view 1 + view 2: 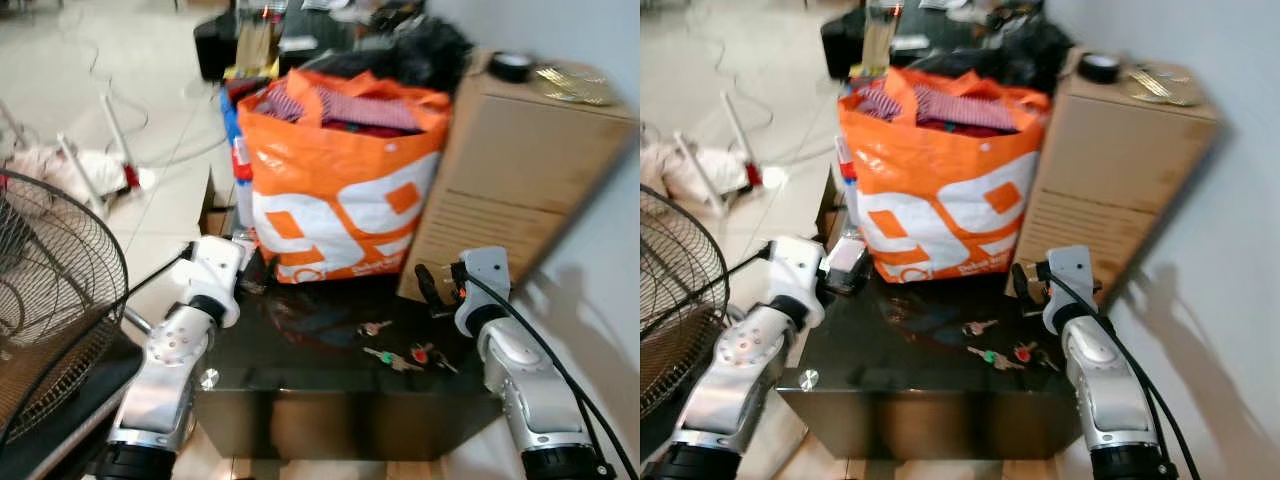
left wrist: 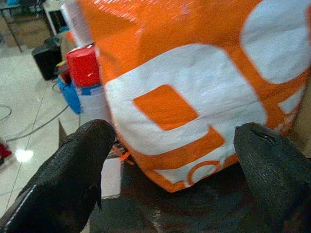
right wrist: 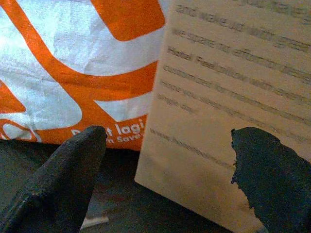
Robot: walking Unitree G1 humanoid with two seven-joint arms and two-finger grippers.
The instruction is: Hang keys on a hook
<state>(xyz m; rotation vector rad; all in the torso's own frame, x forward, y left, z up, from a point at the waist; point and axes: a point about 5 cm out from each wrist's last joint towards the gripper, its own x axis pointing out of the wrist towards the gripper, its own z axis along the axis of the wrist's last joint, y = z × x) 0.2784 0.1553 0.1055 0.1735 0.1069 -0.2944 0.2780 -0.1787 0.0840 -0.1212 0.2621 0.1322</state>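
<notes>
On a low dark table (image 1: 300,385), keys (image 1: 400,352) are lying loose between two robot arms.
Both the left gripper (image 2: 170,160) and right gripper (image 3: 170,167) are holding their fingers apart, gripping nothing, and facing an orange bag (image 1: 340,180) standing beside a cardboard box (image 1: 520,170).

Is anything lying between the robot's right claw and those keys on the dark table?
Nothing visible. The right gripper, fingers apart, hangs above the dark table; the keys lie just beside it on bare tabletop.

keys (image 1: 402,353) | loose, scattered flat | dark glossy table (image 1: 300,370), front right
</notes>
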